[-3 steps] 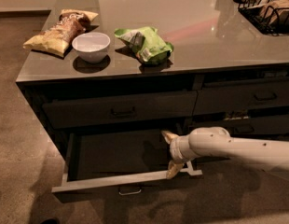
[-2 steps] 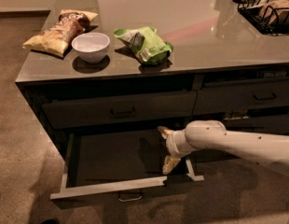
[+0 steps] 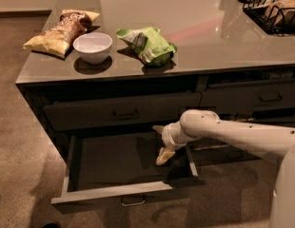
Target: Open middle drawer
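The middle drawer is pulled far out of the cabinet at the lower left. Its dark box with a paler rim is open and looks empty, and its small loop handle hangs at the front. My gripper is on the end of the white arm, which reaches in from the right. It hangs over the right rear part of the drawer box, well behind the front panel. Its two pale fingers stand apart and hold nothing.
The slimmer drawer above is shut, as is the drawer to its right. On the grey counter lie a white bowl, a green bag, a brown chip bag and a wire basket. Brown floor lies to the left.
My gripper has left the drawer's front rim and moved up and back toward the cabinet. The drawer stays pulled out.
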